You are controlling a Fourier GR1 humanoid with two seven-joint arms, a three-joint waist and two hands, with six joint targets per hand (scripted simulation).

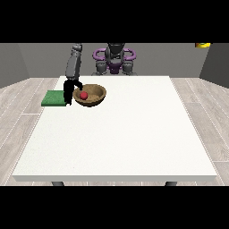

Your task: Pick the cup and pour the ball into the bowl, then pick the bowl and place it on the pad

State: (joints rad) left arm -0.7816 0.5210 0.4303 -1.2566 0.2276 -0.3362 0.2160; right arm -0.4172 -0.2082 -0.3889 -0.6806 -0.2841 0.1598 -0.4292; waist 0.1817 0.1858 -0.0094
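One red ball [83,95] lies inside the wooden bowl [95,99] on the white tabletop [120,138], just beside the green pad [54,98]. At the view's left, the hand [70,90] touches the bowl's rim; whether it grasps cannot be told.

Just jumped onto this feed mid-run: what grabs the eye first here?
First, the red ball lying inside the wooden bowl, which stands on the white table near its far corner at the view's left. Next, the black hand at the view's left, down at the bowl's rim. Right beside them lies the green pad, at the table's edge, with the bowl not yet on it.
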